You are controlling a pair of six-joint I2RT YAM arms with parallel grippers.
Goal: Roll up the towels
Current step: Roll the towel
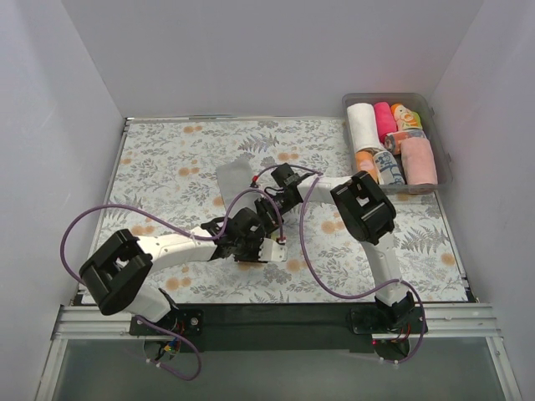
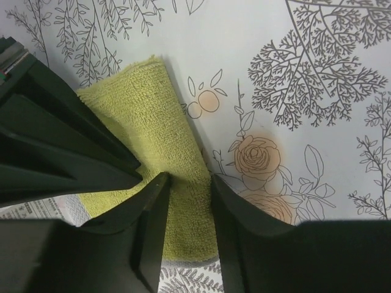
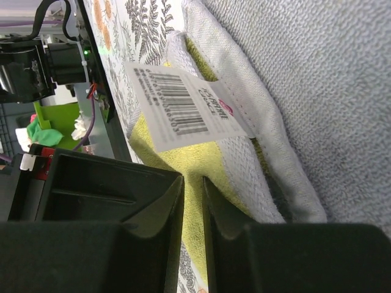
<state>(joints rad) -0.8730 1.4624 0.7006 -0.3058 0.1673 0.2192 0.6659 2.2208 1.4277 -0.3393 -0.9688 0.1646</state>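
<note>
One towel, yellow-green on one face and grey on the other, lies mid-table; its grey part [image 1: 234, 177] shows in the top view. My left gripper [image 1: 266, 249] is shut on a folded yellow-green strip of the towel [image 2: 146, 104], which fills the gap between its fingers [image 2: 188, 183]. My right gripper [image 1: 269, 207] is shut on a thin yellow-green edge of the same towel [image 3: 201, 152], its tips [image 3: 193, 183] nearly together. A white barcode label [image 3: 177, 107] and the grey face [image 3: 317, 79] lie just beyond it. The arms hide most of the towel from above.
A clear bin [image 1: 443, 150] at the back right holds several rolled towels, white [image 1: 363, 125], pink [image 1: 385, 119] and others. A floral cloth [image 1: 167, 167] covers the table. White walls stand on three sides. Purple cables [image 1: 109, 210] loop over both arms.
</note>
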